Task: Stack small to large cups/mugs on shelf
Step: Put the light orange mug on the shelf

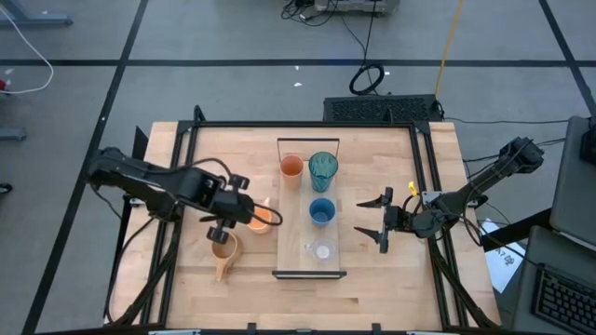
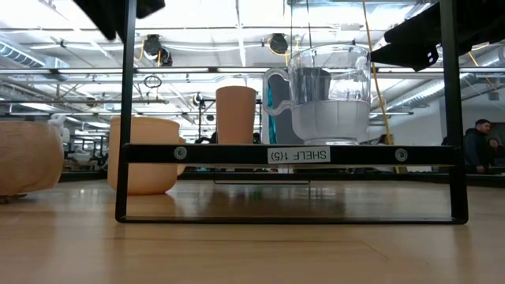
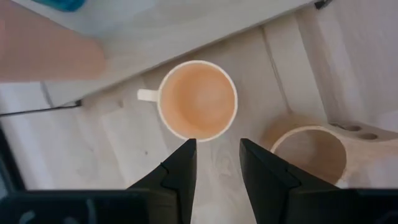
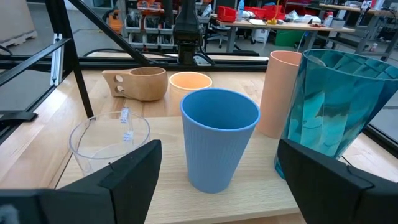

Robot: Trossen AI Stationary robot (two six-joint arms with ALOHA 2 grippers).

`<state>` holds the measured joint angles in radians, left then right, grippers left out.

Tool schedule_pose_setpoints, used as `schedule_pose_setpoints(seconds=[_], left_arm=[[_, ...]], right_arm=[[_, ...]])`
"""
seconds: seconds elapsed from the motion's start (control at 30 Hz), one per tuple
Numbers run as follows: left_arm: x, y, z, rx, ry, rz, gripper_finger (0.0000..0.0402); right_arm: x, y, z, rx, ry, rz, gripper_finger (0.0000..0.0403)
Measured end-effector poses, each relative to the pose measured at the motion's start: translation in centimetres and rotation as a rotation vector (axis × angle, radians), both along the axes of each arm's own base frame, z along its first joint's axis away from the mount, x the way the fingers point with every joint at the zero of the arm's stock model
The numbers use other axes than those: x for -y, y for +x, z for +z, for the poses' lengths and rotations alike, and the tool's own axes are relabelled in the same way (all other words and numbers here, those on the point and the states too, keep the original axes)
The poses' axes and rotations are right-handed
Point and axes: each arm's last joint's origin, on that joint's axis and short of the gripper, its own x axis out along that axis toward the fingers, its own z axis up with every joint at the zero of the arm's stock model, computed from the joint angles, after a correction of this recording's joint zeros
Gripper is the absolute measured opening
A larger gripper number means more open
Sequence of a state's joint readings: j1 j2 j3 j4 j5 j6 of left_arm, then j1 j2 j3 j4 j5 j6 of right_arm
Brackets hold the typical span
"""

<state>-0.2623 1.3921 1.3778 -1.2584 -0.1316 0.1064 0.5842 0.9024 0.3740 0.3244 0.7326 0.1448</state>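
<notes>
Left claw [image 3: 214,163] hangs open over the orange mug [image 3: 198,99]; right claw [image 1: 377,221] waits open. Four cups sit on the shelf [image 1: 284,186], two remain.

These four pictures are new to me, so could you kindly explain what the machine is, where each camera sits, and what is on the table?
Two dark robot arms work at a wooden table. One camera looks straight down, one sits at table height, one rides on each wrist. On the shelf stand an orange cup, a teal tumbler, a blue cup and a clear glass. Beside the shelf on the table are an orange mug and a tan mug. The left gripper hovers open above the orange mug; the right gripper waits open beside the shelf. Neither holds anything.
</notes>
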Motion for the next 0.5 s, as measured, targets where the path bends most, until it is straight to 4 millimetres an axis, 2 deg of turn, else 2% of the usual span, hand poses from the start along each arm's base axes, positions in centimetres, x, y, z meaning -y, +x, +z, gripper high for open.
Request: schedule_pose_setpoints(seconds=[0.23,0.5], left_arm=[[0.1,0.5,-3.7,0.001,-0.001,0.000,0.0124],[0.2,0.9,-6.6,0.036,-0.008,-0.014,0.0124]], right_arm=[[0.0,0.0,0.0,0.000,0.000,0.000,0.0311],[0.0,0.0,0.0,0.000,0.000,0.000,0.0311]])
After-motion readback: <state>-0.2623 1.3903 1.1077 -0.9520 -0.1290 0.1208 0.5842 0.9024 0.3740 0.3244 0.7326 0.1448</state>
